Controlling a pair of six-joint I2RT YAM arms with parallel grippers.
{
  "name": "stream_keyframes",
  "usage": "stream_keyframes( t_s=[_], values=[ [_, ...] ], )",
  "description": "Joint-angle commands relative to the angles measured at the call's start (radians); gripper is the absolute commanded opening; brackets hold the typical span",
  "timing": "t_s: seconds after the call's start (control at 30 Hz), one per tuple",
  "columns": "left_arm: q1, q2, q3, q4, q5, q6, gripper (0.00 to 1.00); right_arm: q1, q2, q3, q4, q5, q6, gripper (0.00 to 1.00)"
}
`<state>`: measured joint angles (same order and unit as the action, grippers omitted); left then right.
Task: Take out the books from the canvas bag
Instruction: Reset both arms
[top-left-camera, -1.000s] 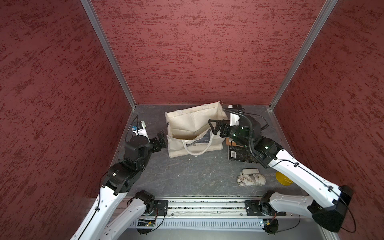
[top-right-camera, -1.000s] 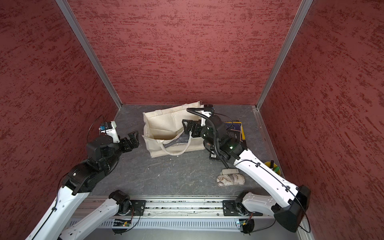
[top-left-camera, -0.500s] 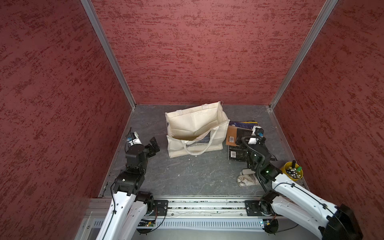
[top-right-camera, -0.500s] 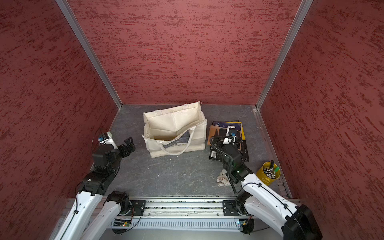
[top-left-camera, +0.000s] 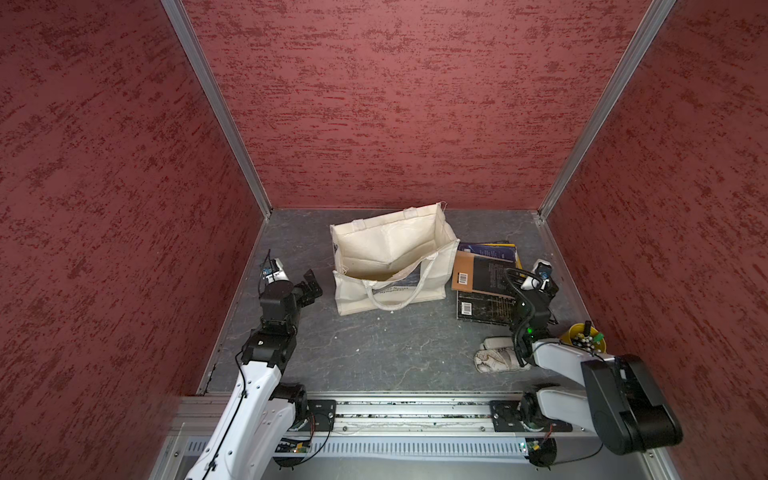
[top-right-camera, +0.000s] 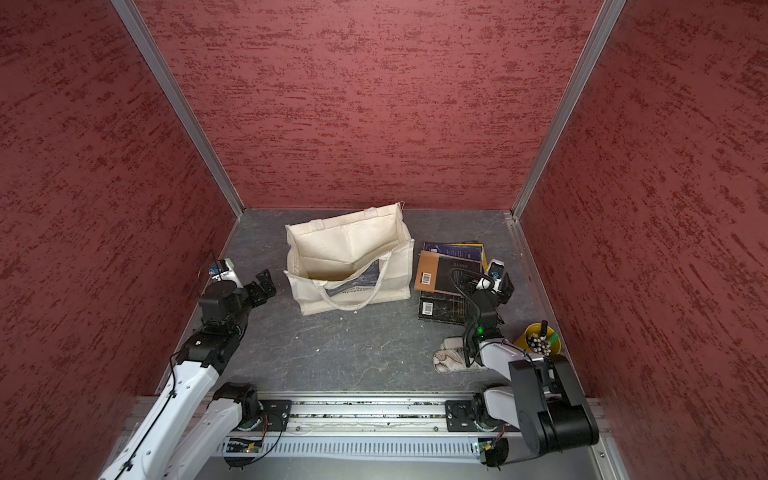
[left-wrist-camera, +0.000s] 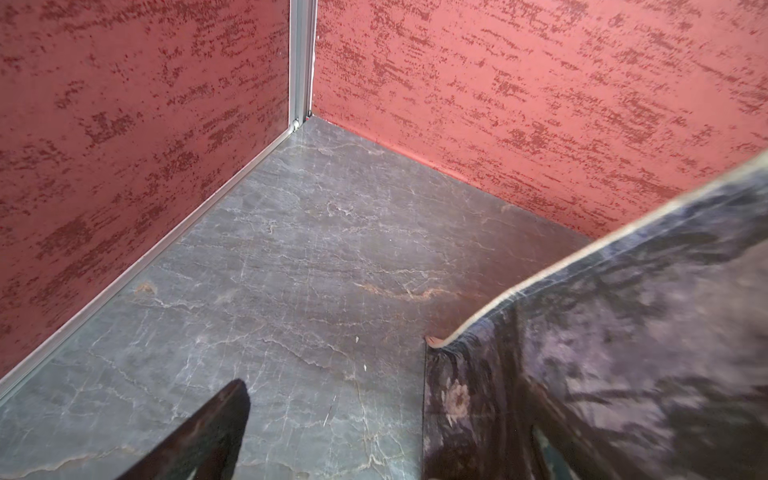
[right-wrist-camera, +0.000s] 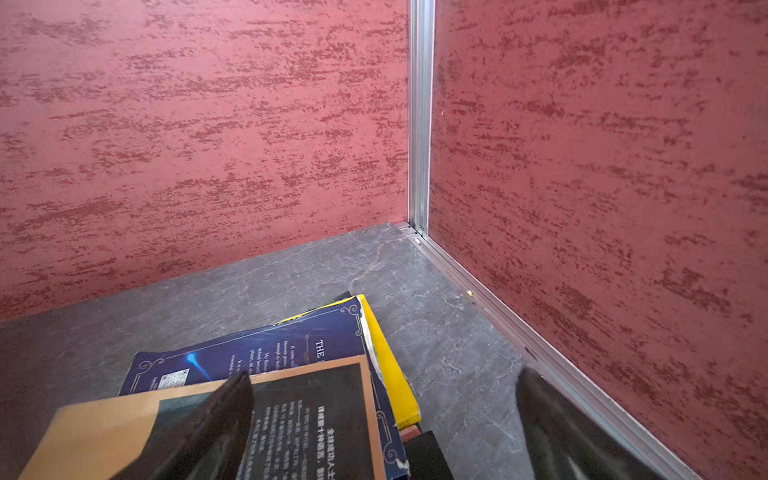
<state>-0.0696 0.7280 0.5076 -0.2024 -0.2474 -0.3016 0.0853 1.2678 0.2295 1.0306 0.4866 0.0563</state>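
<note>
Canvas bag stands upright w/ mouth open, mid-surface toward the far edge. One loop handle hangs down its front side over the dark print and lettering.

Books lie out on the surface in a loose overlapping stack just R of the bag, toward the far R corner:
- brown-and-black book on top, barcode up, its edge just beside the bag's R side
- dark blue book under it, sticking out toward the far edge
- yellow book under the blue one, only an edge strip showing
- black book w/ barcode, poking out toward the front edge

L tool: fingers apart, empty, near the bag's L end, w/ a gap in both top views. L wrist view shows one finger over bare surface, and blurred dark-printed fabric close in on the other side.

R tool: fingers apart, empty, over the R edge of the stack. One finger is over the brown-and-black cover, the other over bare surface by the R wall rail. Can't tell if it touches the cover.

White patterned pouch lies near the front R corner, partly under the R arm. Yellow cup of pens stands beside it at the R edge.
</note>
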Motion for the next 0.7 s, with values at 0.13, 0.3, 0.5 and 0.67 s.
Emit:
stream_keyframes(
  t_s=[0.13,0.3,0.5,0.67],
  values=[
    [0.065,0.169,-0.034,0.221,0.056,0.065,1.0,-0.084,0.01,0.015,0.118,-0.129,0.023,0.99],
    [0.129,0.244,-0.088,0.37,0.102,0.081,1.0,-0.085,0.038,-0.015,0.08,-0.172,-0.004,0.99],
    [0.18,0.338,-0.119,0.539,0.155,0.112,1.0,-0.111,0.165,-0.072,0.326,-0.271,0.01,0.99],
    [0.195,0.466,-0.141,0.731,0.22,0.168,1.0,-0.11,0.273,-0.109,0.482,-0.247,0.016,0.99]
  ],
)
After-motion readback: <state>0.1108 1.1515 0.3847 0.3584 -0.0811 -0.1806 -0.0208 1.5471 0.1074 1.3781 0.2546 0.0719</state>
